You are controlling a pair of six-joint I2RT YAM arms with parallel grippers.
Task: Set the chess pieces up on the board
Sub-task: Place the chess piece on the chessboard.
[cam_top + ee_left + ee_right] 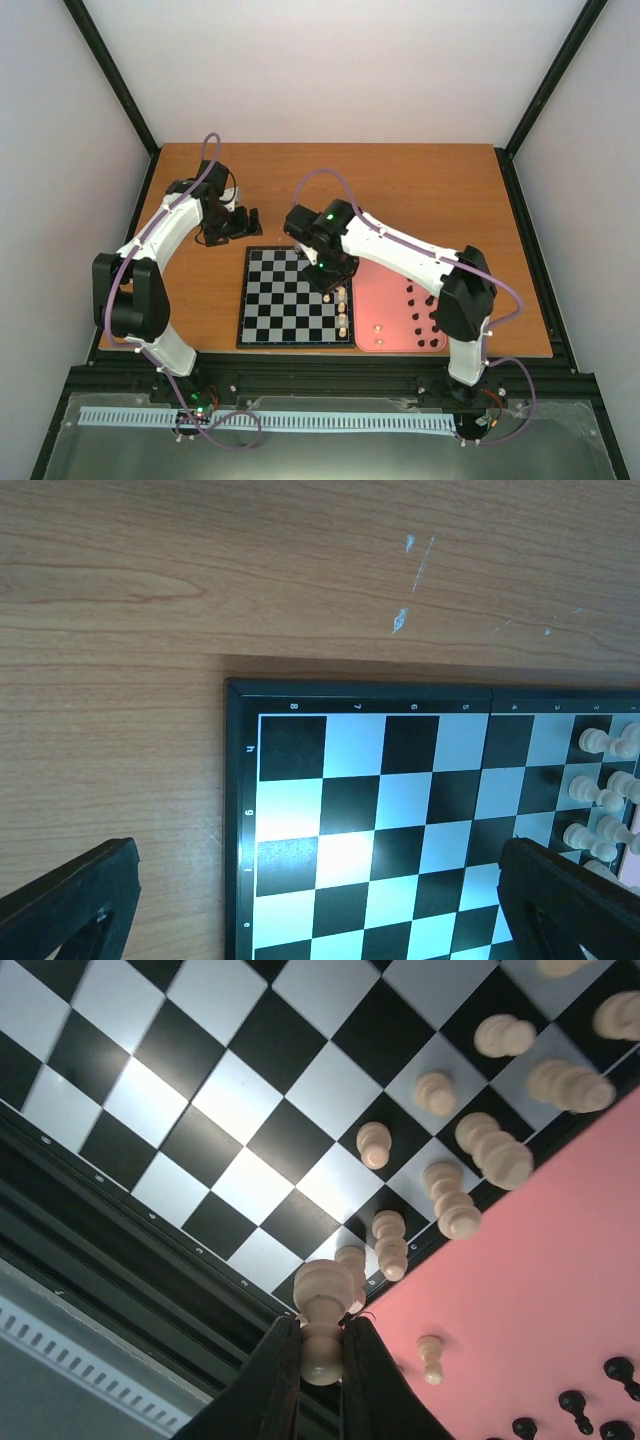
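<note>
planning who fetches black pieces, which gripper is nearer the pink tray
Right. The right gripper is above the right edge of the board, next to the pink tray; the left gripper is past the board's far left corner.

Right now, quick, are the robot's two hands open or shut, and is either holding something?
Left gripper: open, holding nothing.
Right gripper: shut on a cream chess piece.

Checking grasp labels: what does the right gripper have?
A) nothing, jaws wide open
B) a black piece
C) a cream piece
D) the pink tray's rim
C: the right wrist view shows the right gripper shut on the upper part of a cream piece, whose base stands out beyond the fingertips.
</note>
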